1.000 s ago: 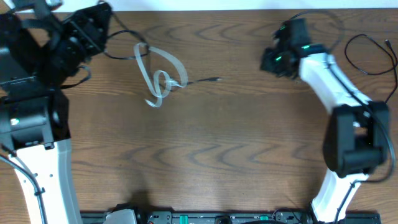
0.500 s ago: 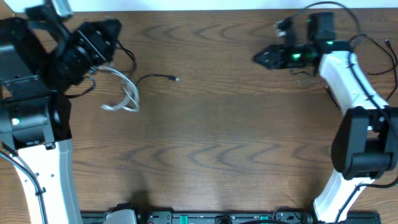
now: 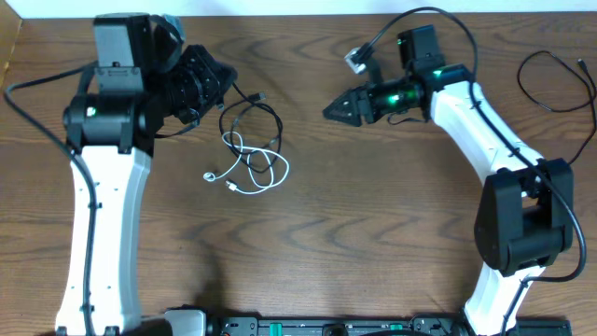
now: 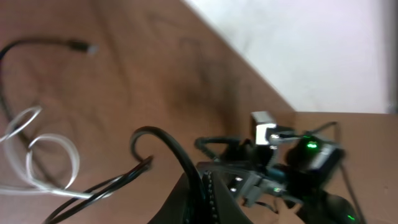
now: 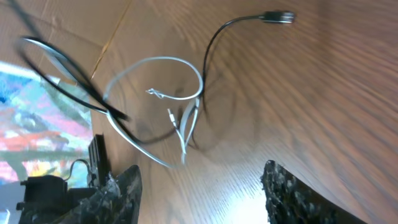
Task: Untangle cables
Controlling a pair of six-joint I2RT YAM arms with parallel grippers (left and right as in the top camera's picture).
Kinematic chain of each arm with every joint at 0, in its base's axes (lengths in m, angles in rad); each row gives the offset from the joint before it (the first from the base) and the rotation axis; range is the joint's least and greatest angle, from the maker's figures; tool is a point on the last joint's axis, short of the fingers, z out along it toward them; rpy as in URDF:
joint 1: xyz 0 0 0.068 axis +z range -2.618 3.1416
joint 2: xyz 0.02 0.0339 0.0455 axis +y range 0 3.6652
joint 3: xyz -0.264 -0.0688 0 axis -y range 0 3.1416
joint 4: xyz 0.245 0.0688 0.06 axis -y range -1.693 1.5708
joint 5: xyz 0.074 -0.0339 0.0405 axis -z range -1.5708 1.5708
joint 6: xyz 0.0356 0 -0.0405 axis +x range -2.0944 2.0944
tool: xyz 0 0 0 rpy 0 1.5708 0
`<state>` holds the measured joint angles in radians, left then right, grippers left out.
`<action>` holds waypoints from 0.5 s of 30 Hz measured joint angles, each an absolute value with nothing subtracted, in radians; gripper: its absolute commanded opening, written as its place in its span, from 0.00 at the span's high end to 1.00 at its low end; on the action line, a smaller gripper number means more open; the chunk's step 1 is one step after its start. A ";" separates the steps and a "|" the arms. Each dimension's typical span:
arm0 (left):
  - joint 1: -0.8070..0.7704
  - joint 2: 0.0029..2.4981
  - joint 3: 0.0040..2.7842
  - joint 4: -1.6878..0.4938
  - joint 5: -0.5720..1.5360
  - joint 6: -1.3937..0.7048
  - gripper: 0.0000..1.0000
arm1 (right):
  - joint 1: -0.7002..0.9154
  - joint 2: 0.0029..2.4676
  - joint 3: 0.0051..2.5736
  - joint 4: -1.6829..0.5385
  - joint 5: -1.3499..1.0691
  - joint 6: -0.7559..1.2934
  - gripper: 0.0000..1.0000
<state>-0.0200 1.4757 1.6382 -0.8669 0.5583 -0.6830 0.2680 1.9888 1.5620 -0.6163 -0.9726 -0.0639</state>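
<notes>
black cable [image 3: 250,119] and white cable [image 3: 250,168] hung looped together above the surface [image 3: 373,233], just right of the left end effector [image 3: 216,86], holding them, the nearer one; right end effector [image 3: 338,108], fingers parted and empty, pointed toward them from well apart.

Brown wood-grain bench [image 3: 326,243], one white cable [image 3: 250,170] looped with a black cable [image 3: 250,119], and white arms with black joints, green LEDs glowing on the right one.
</notes>
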 measured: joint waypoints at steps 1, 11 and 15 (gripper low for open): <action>-0.020 1.491 1.638 -0.891 0.555 -0.675 0.93 | 0.283 1.989 1.562 -0.617 -0.970 -0.068 0.40; -0.124 1.709 1.596 -1.044 0.521 -0.397 0.92 | 0.324 1.989 1.562 -0.656 -0.910 -0.076 0.41; -0.176 1.850 1.528 -1.037 0.519 -0.299 0.93 | 0.298 1.989 1.562 -0.743 -0.845 -0.085 0.40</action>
